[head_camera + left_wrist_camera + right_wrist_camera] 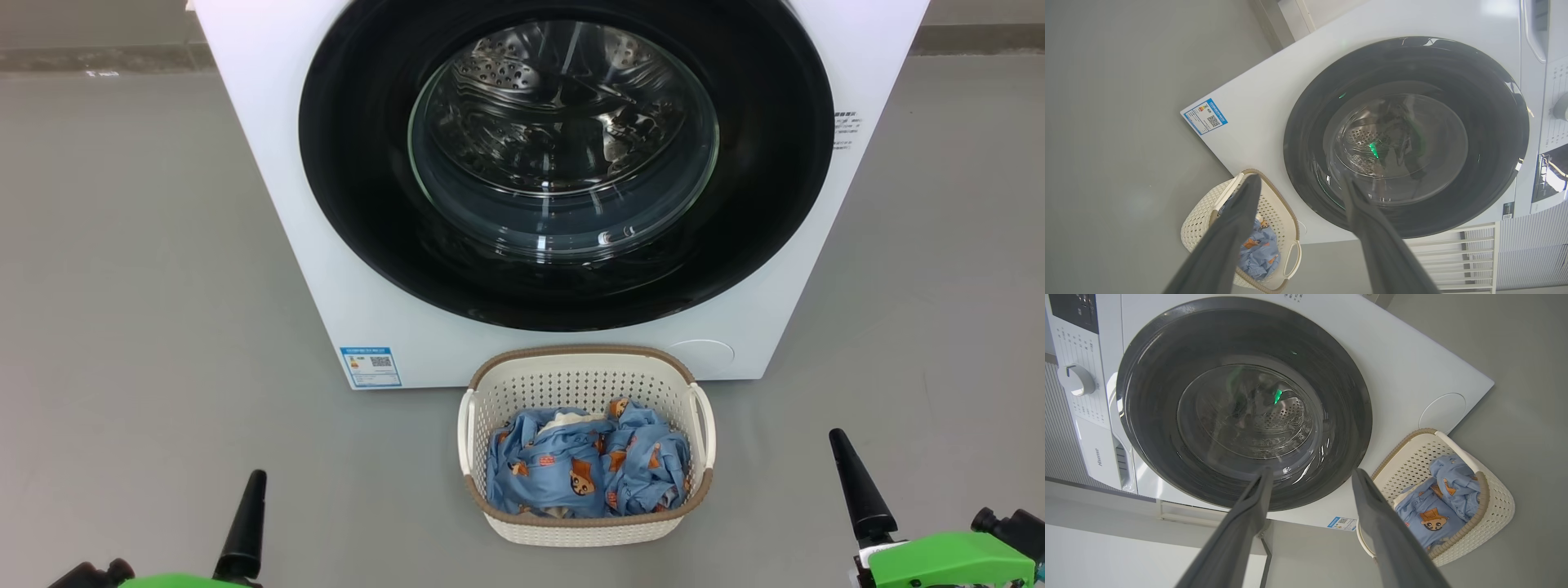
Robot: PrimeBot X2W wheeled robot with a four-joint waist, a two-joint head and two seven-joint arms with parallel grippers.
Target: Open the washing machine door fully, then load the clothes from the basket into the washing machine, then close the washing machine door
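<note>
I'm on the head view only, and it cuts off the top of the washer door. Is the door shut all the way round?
Observer: Yes. In the right wrist view the washing machine door shows its whole black rim lying flat against the washing machine, with no gap.
Operator: Are both tools open? I see one finger of each.
Observer: The left tool stands wide open, with nothing in it.
Operator: And the right?
Observer: The right tool is wide open too, and empty.
</note>
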